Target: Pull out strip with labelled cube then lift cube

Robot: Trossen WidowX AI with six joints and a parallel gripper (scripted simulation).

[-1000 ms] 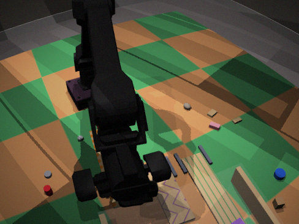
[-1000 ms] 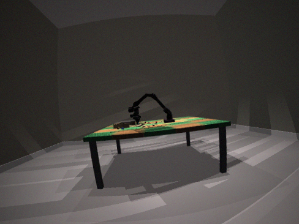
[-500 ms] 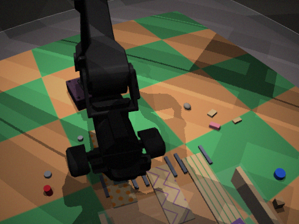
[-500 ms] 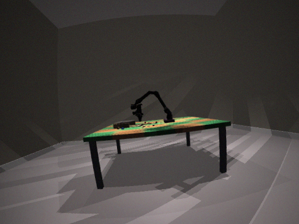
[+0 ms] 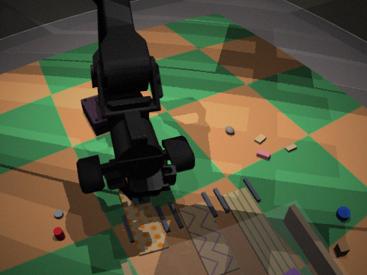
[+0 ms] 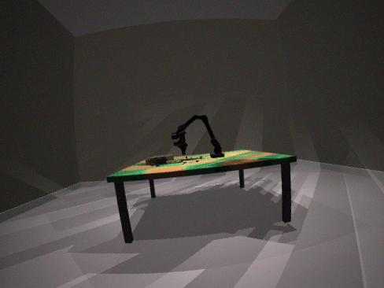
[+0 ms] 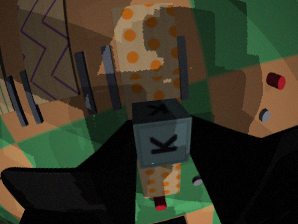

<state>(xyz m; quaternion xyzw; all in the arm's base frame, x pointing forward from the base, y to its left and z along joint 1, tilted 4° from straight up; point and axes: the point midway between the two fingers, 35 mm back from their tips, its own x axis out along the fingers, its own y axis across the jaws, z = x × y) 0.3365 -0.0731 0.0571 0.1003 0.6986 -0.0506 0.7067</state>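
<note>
Firmly, the claw (image 5: 141, 200) (image 6: 183, 153) (image 7: 157, 123) grips the K-labelled cube (image 7: 163, 142) above the orange-dotted strip (image 5: 154, 234) (image 7: 142, 45).

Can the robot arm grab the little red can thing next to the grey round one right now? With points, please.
Probably not yet: its tool (image 5: 142, 200) (image 7: 157, 123) is already shut on the K cube (image 7: 163, 142). Nothing seems to stand around the red cylinder (image 5: 59, 234) (image 7: 276, 81) except the small grey disc (image 5: 58, 214) (image 7: 264, 115).

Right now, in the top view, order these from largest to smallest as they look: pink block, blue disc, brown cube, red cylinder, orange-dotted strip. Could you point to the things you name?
1. orange-dotted strip (image 5: 157, 243)
2. Too close to rank: blue disc (image 5: 343, 213), brown cube (image 5: 341, 250)
3. Also alike: pink block (image 5: 263, 154), red cylinder (image 5: 59, 234)
</note>
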